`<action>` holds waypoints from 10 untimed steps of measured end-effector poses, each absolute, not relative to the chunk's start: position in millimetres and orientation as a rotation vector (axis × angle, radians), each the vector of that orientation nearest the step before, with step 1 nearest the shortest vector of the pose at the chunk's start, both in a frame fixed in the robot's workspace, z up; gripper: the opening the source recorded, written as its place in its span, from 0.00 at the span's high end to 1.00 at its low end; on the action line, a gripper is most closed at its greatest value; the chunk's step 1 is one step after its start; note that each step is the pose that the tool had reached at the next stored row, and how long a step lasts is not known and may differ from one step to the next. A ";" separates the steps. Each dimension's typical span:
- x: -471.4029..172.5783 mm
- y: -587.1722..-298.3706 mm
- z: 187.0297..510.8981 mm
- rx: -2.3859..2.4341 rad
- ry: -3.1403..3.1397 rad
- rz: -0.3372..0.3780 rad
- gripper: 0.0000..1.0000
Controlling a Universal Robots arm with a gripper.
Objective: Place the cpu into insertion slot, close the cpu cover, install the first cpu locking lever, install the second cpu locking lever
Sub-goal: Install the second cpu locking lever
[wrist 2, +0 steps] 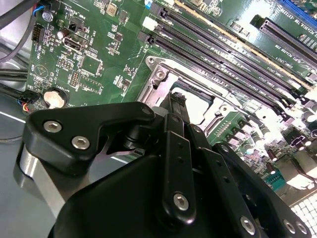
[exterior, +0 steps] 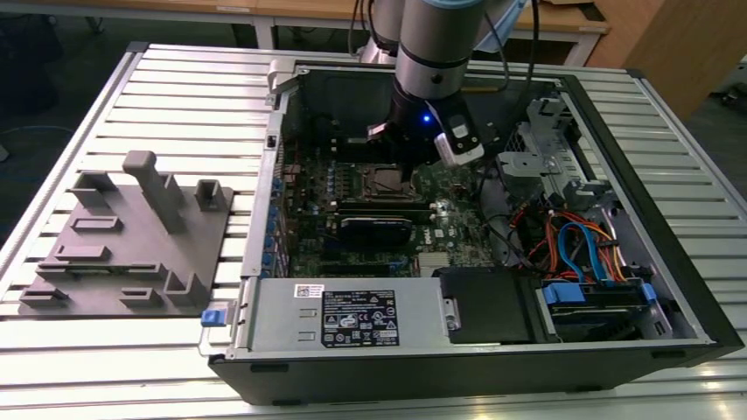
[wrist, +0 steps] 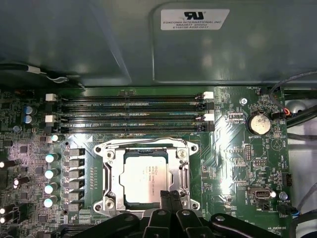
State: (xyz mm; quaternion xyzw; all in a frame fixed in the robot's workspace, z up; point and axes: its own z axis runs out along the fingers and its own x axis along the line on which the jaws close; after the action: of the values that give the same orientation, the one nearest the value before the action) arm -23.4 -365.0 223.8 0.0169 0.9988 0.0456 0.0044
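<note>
The cpu (wrist: 144, 176) lies flat in the insertion slot (wrist: 101, 204), its silver-grey top showing through the window of the cpu cover (wrist: 110, 173), which is folded down over it. A thin wire lever (wrist: 143, 142) runs along the cover's edge on the memory-slot side. My gripper (wrist: 171, 194) is shut, its two black fingers pressed together with nothing seen between them, the tips at the cover's opposite edge. In the second wrist view the fingertips (wrist 2: 177, 99) reach the socket beside the cpu (wrist 2: 200, 106). In the exterior view the gripper (exterior: 401, 175) hangs low over the socket (exterior: 371, 181).
Long black memory slots (wrist: 133, 114) run just beyond the socket, and a coin battery (wrist: 259, 123) sits to one side. The open case (exterior: 653, 289) holds a power supply (exterior: 350, 319) and coloured cables (exterior: 572, 245). A grey fixture plate (exterior: 129, 236) lies on the exterior view's left.
</note>
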 end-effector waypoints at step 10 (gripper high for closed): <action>-23.4 -365.3 223.7 0.056 3.162 0.145 0.90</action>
State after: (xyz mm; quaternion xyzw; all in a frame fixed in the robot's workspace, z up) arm -23.4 -365.3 223.7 0.0177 0.9987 0.0459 -0.0120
